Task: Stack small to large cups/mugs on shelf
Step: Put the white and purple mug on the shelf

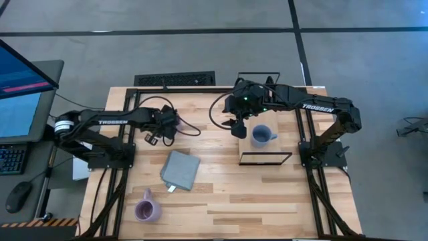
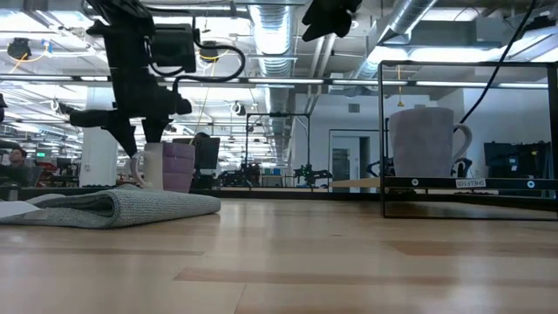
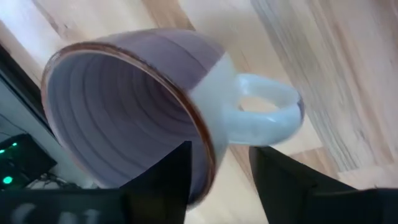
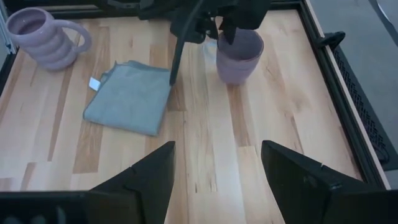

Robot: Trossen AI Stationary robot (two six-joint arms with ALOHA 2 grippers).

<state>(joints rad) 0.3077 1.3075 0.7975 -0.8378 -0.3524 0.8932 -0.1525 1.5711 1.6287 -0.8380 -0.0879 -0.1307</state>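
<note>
A lavender mug [image 3: 143, 93] with a pale handle [image 3: 267, 115] is at my left gripper [image 3: 219, 155], at the table's far left part; it also shows in the right wrist view [image 4: 239, 56] and the low view [image 2: 179, 166]. A blue-grey mug [image 1: 261, 136] stands upright on the light wood shelf [image 1: 271, 152] at the right. A ribbed lavender mug [image 1: 147, 209] stands on the table near the front left. My right gripper [image 1: 237, 126] is open and empty above the shelf's left end, its fingers wide apart [image 4: 217, 180]. My left gripper is closing on the mug's wall at the rim [image 3: 205, 158], right beside the handle, one finger [image 3: 165, 180] inside the mug and one [image 3: 280, 180] outside. The fingers come from above. The mug shows upright in the low view; whether its base is on the table, I cannot tell.
A folded grey cloth [image 1: 180, 171] lies on the table between the two arms, nearer the front. The shelf's black wire frame [image 2: 382, 139] stands around the blue-grey mug. A keyboard [image 1: 175, 79] lies beyond the far edge.
</note>
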